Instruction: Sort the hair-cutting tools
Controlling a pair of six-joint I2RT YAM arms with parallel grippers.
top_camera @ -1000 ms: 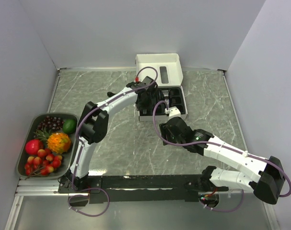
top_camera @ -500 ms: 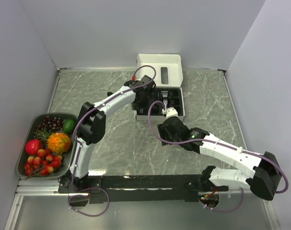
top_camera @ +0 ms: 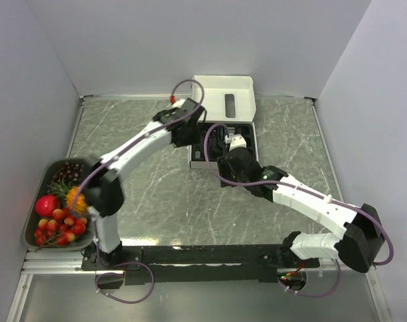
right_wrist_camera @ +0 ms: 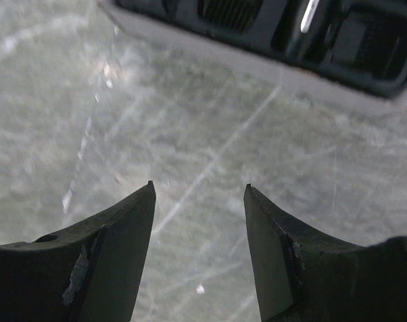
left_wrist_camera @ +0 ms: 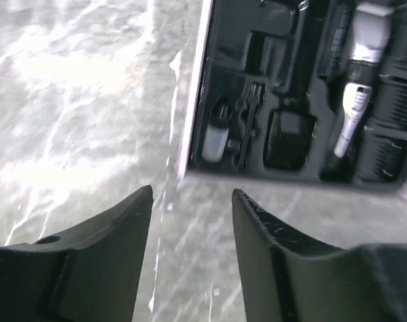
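An open white box (top_camera: pixel 223 90) at the back centre holds a black moulded tray (top_camera: pixel 247 151). In the left wrist view the tray (left_wrist_camera: pixel 257 40) holds a slim white-and-black clipper (left_wrist_camera: pixel 354 114), a black comb guard (left_wrist_camera: pixel 289 137), a thin brush (left_wrist_camera: pixel 249 124) and a small pale bottle (left_wrist_camera: pixel 215 137). No coiled cable shows. My left gripper (top_camera: pixel 187 136) (left_wrist_camera: pixel 192 194) is open and empty above the table at the box's left edge. My right gripper (top_camera: pixel 224 155) (right_wrist_camera: pixel 198 188) is open and empty over bare table just before the box's near edge (right_wrist_camera: pixel 270 67).
A grey tray of colourful fruit (top_camera: pixel 30 215) stands at the near left. White walls enclose the marble table (top_camera: pixel 136 134) on three sides. The box lid stands upright against the back wall.
My left arm has stretched out and its gripper has drawn back left off the tray to the box's left edge. My right gripper has moved up toward the box's near edge.
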